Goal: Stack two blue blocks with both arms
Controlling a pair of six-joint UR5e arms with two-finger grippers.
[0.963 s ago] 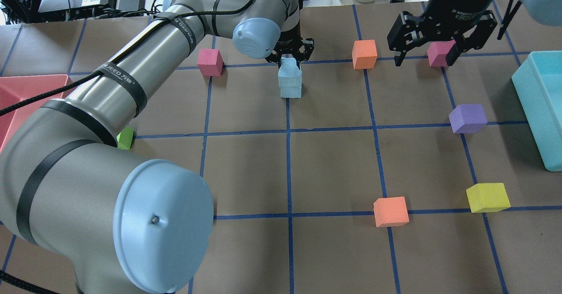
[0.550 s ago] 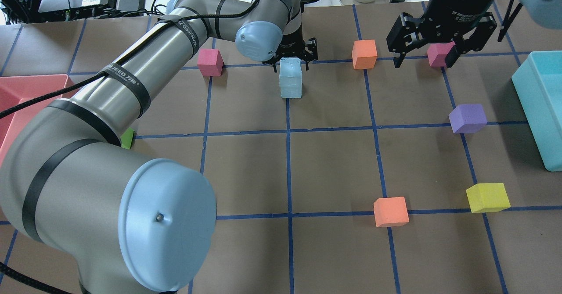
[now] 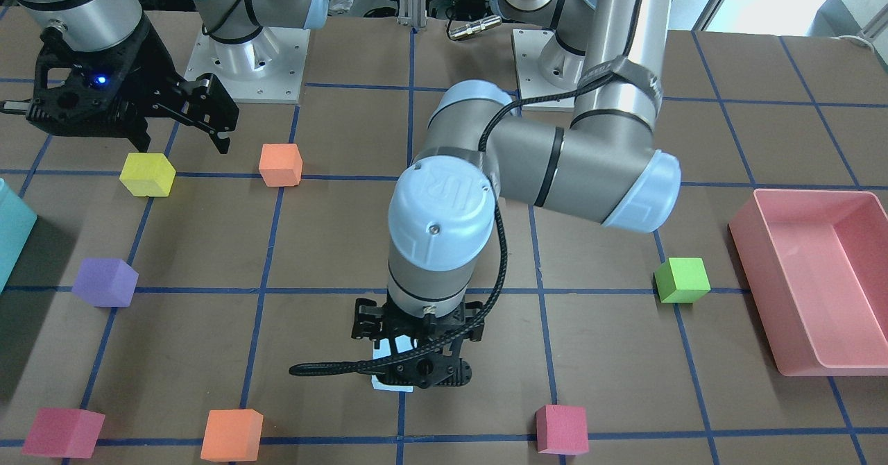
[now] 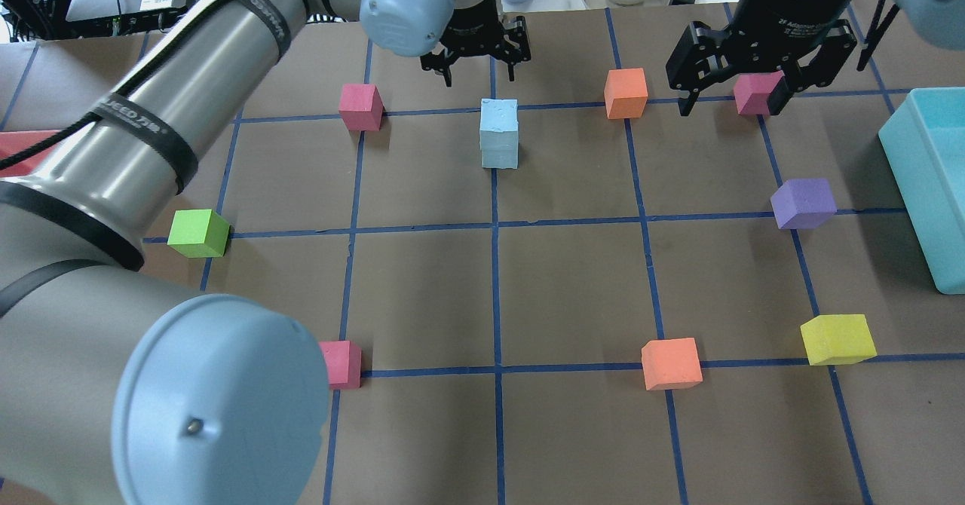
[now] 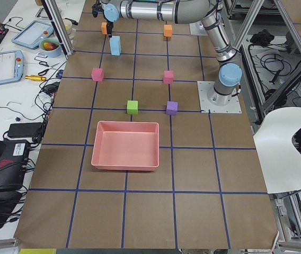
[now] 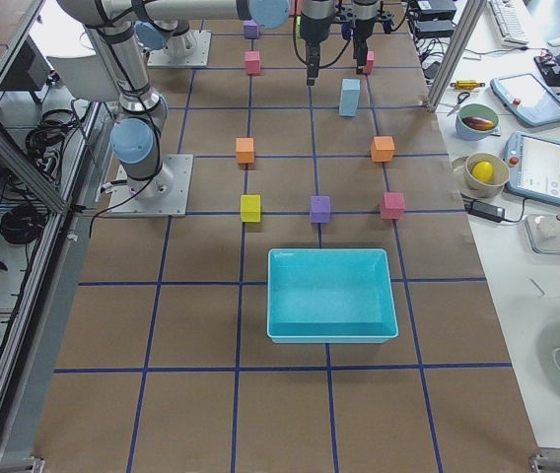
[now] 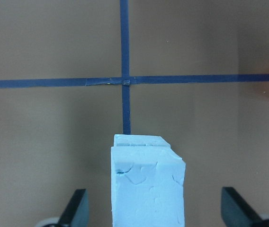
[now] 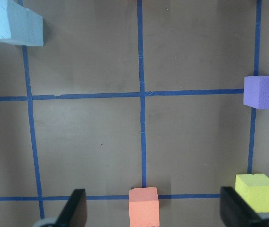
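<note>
The two pale blue blocks stand stacked, one (image 4: 499, 116) squarely on the other (image 4: 499, 152), on a blue tape line at the far middle of the table. My left gripper (image 4: 479, 75) is open and empty, raised above and just beyond the stack. In the left wrist view the stack (image 7: 147, 189) stands free between the spread fingertips (image 7: 76, 209). The front-facing view shows only a sliver of the stack (image 3: 383, 383) under the left gripper (image 3: 416, 354). My right gripper (image 4: 731, 102) is open and empty, hovering high over the right side of the table.
A teal container (image 4: 927, 181) lies at the right edge and a pink tray (image 3: 805, 277) on the robot's left. Loose cubes: orange (image 4: 626, 93), magenta (image 4: 360, 106), green (image 4: 198, 233), purple (image 4: 803, 203), yellow (image 4: 837, 338), orange (image 4: 671, 363), magenta (image 4: 341, 364), magenta, purple.
My left gripper has let go of the upper blue block and risen up and away from the stack, which now stands alone. The right arm has not moved.
</note>
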